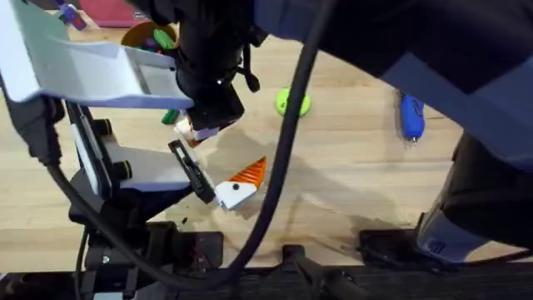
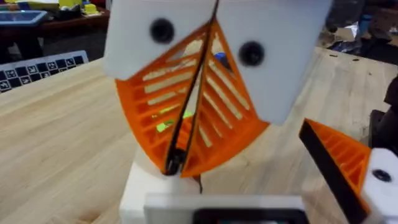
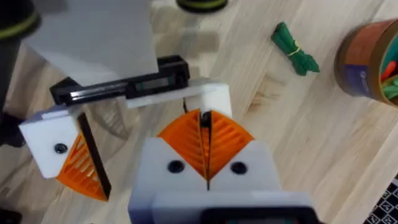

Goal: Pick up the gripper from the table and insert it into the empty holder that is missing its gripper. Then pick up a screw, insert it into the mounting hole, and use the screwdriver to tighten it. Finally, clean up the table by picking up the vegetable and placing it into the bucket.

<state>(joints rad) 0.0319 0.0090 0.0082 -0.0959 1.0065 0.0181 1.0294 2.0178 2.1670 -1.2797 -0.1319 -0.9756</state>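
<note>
Apparently at the screw step, the right claw [image 3: 205, 117], pressed together, noses the white mount [image 3: 219, 96] beside the seated gripper [image 3: 62, 149]; next comes precise alignment.

the robot's arms are showing as dark, nearly black jointed links with blue-grey housings, one white flat plate section [image 1: 100, 71] standing out on the left arm. a thick black cable [image 1: 287, 142] is looping across the overhead view. each white-bodied gripper with orange ribbed fan-shaped pads [image 3: 205, 155] is carrying two small black round screws on its white face. the left white and orange gripper [image 2: 186, 155] is displaying the same ribbed pattern with thin black finger edges.
</note>
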